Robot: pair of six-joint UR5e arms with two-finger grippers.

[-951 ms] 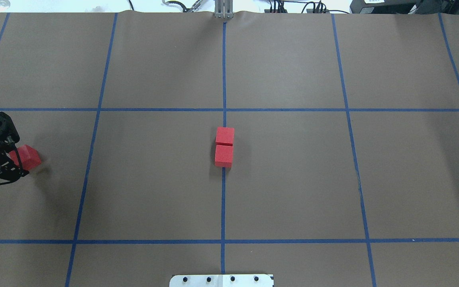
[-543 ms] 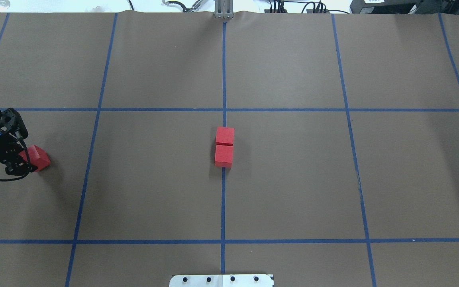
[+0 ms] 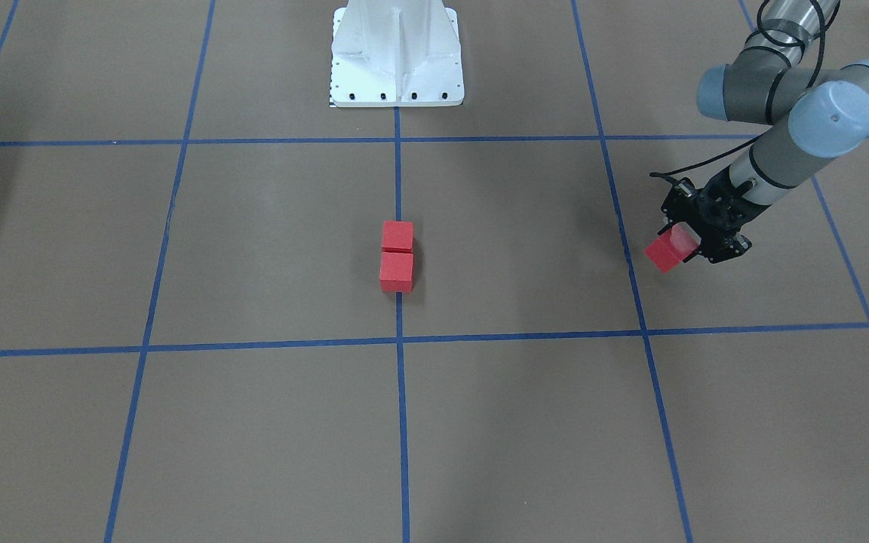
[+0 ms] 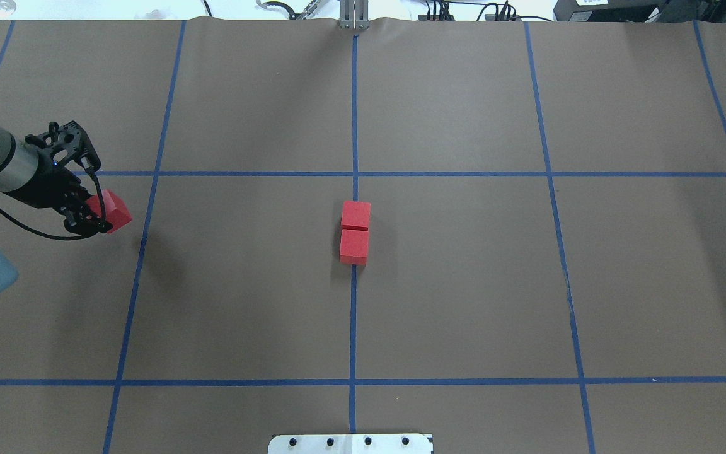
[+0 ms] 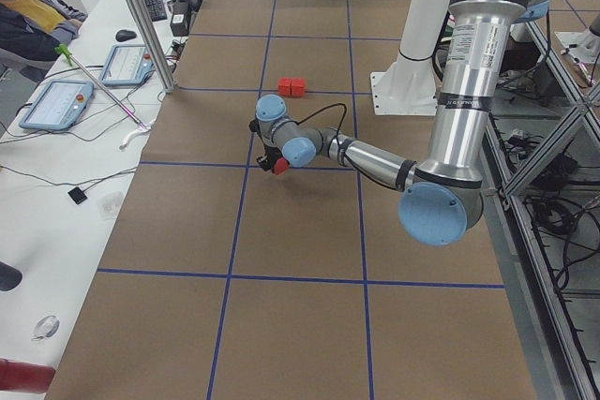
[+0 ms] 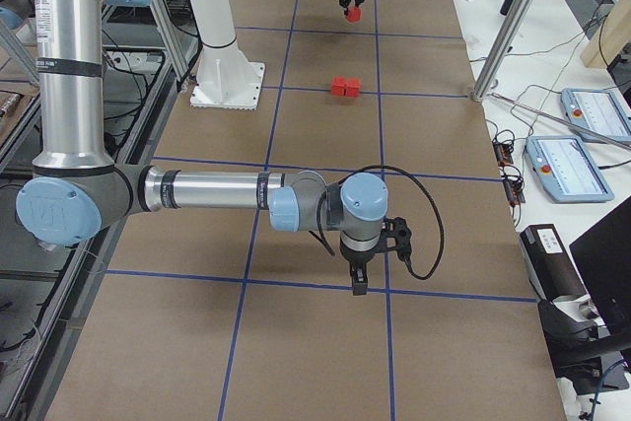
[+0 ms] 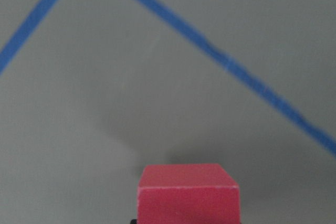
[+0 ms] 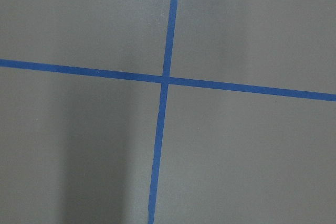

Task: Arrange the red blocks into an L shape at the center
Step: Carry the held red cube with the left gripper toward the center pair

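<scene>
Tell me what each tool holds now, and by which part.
The left tool holds one red block by two opposite sides, near its rear end; the rest sticks out. The right tool shows nothing held.
</scene>
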